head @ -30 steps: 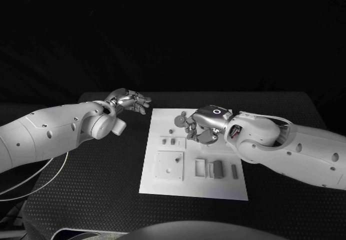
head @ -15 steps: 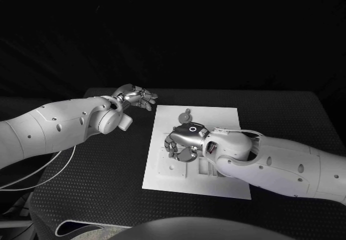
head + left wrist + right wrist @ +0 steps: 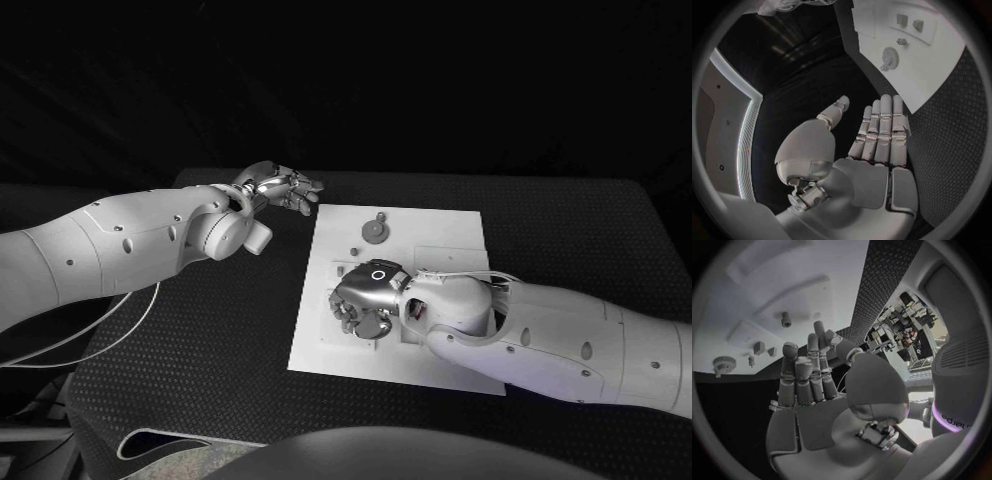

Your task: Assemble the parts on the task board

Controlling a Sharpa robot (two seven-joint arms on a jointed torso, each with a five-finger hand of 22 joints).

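The white task board (image 3: 440, 238) lies in the middle of the black table. A round toothed part (image 3: 375, 229) lies flat near its far edge, also seen in the left wrist view (image 3: 890, 56) and the right wrist view (image 3: 722, 363). Small block parts (image 3: 910, 22) stand in the board, with a small peg (image 3: 786, 319) close by. My right hand (image 3: 364, 300) hovers palm down over the board's left middle, covering the parts there; its fingers (image 3: 809, 375) are partly closed. My left hand (image 3: 283, 187) floats open off the board's far left corner, fingers (image 3: 882, 131) straight.
Black textured table (image 3: 202, 350) surrounds the board on all sides. My right forearm (image 3: 562, 335) lies across the board's near right part. A white cable (image 3: 87, 335) hangs under the left arm at the table's left edge.
My right hand has travelled from the board's far middle toward its near left side, now covering the parts there. My left hand has drifted slightly farther away, still open.
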